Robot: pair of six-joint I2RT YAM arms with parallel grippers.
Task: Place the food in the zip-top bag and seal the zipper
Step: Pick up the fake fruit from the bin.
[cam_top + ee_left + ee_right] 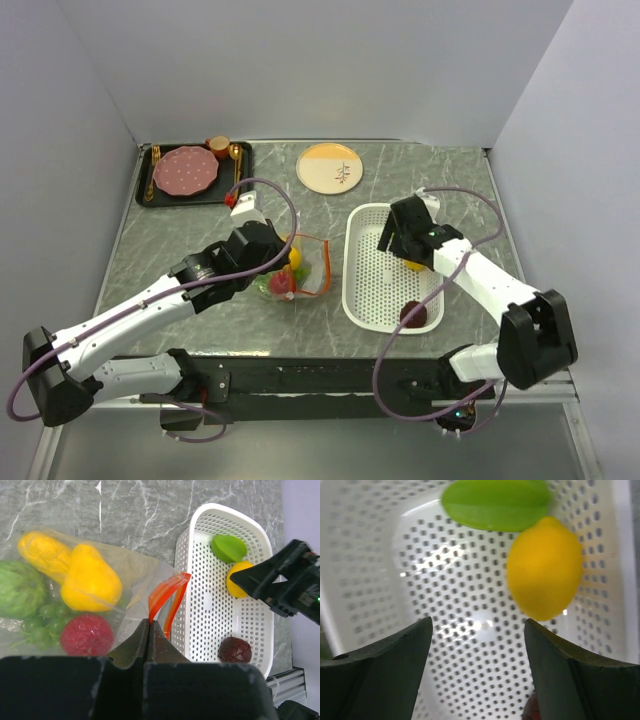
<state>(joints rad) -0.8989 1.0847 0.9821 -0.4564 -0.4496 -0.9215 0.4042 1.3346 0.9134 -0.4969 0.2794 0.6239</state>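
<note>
My left gripper is clamped tight on the mouth edge of the zip-top bag, right where the orange-red zipper meets its tips. The bag lies just ahead of those tips, with yellow pieces, a red ball and green grapes inside.

My right gripper hangs inside the white perforated basket, jaws spread wide with nothing between them. The yellow lemon sits just ahead and to the right of its fingers, with a smooth green piece just beyond. The maroon ball lies back behind the gripper.

I judge the lemon is next. I'd shift right to centre it, drop straight down and close across its narrow middle, gently, since smooth round plastic may squirt out.

The grey marbled table looks flat, and plain pale walls close it in on three sides.
</note>
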